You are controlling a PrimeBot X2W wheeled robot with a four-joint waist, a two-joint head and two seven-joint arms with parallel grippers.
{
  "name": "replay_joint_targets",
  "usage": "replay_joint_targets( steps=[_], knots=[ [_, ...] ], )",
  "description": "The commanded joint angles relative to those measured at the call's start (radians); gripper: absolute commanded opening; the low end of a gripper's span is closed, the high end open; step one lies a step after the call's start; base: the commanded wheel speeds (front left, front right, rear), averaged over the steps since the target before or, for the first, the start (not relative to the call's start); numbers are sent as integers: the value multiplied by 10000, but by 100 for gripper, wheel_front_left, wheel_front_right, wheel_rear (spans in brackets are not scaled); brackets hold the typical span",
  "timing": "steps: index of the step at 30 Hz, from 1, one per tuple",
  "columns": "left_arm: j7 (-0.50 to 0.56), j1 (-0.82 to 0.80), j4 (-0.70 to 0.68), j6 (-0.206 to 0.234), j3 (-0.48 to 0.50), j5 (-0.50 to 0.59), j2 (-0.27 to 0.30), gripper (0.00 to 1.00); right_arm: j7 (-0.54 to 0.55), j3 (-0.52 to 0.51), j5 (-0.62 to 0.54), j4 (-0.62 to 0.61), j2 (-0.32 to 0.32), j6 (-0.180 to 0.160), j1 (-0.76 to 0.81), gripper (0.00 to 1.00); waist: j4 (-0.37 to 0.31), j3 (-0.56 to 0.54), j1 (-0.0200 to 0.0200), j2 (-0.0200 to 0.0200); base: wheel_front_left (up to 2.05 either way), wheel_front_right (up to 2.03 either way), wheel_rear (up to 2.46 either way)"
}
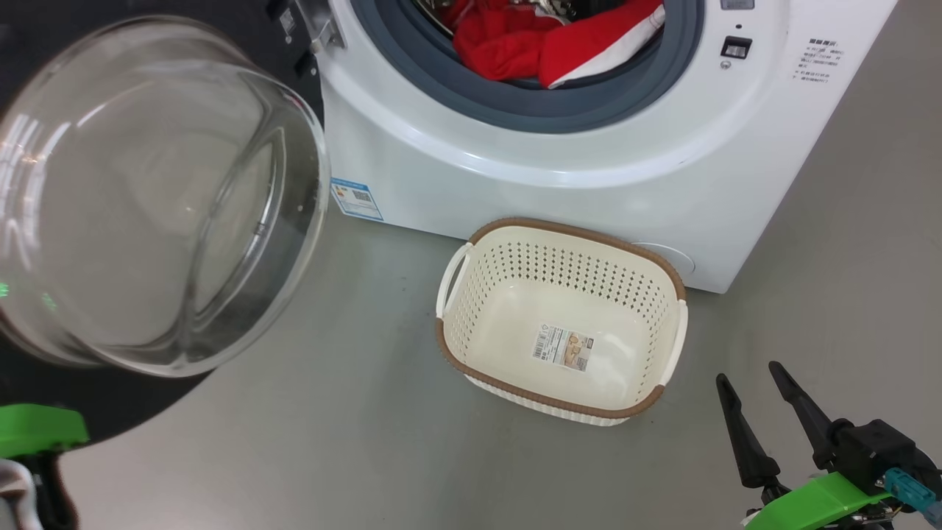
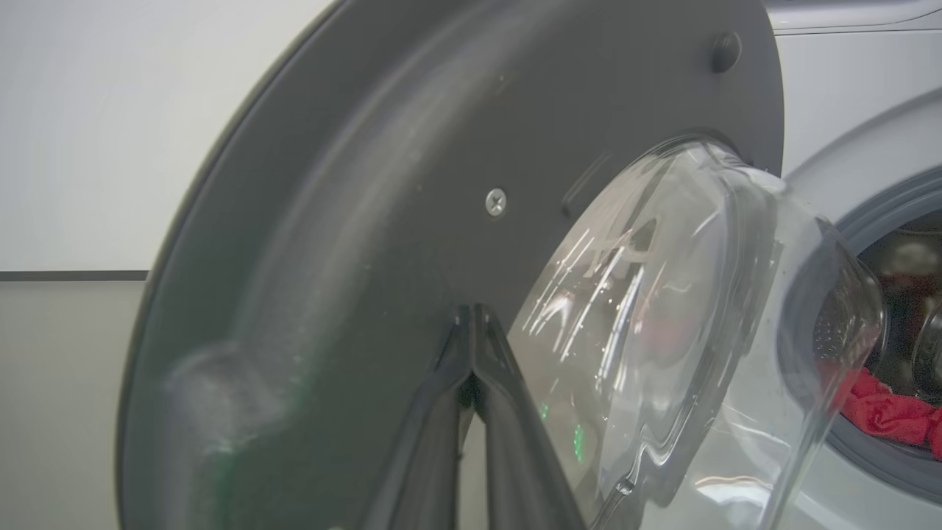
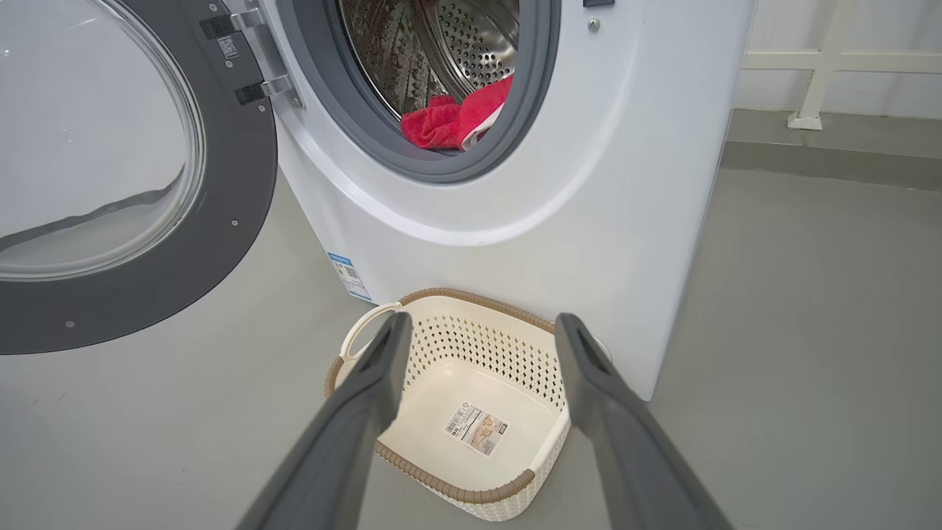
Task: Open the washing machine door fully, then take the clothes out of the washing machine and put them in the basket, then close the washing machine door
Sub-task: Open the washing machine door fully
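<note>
Left fingers [image 2: 508, 442] together at door [image 2: 331, 221] rim, right fingers [image 3: 360, 412] framing basket [image 3: 486, 350]

Floor [image 1: 331, 442]: smooth, matt grey, few faint marks. Washing machine [image 1: 515, 184] stands on it, white body, base flat on floor. Blue sticker [image 1: 356, 199] on machine's lower front corner, just above floor. Basket [image 1: 559, 274] upright on floor just in front of machine, right of blue sticker. Basket's far rim close to machine's front; touching or not, cannot tell. Paper label [image 1: 563, 348] flat on basket's bottom. Right wrist view: darker grey band across floor beyond machine, foot of white post [image 3: 804, 118] past it, well apart from basket.
</note>
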Motion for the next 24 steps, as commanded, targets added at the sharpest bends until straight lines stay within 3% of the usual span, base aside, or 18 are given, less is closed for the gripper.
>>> replay_joint_targets(
  steps=[1, 13, 24],
  knots=[
    [-49, -369, -53, -36, 525, 88, 673, 0, -93, 246, -92, -277, -132, 48, -336, 100, -29, 65, 0, 0, 0, 0, 0],
    [-49, -872, 773, -269, 1306, 517, 970, 0, -93, 331, -80, -283, -172, 48, -358, 100, -249, -11, 0, 0, 0, 0, 0],
    [-49, -352, 1096, -397, 1076, 415, 806, 0, -93, 251, -147, -301, 28, 48, -200, 100, -267, -607, 0, 0, 0, 0, 0]
  ],
)
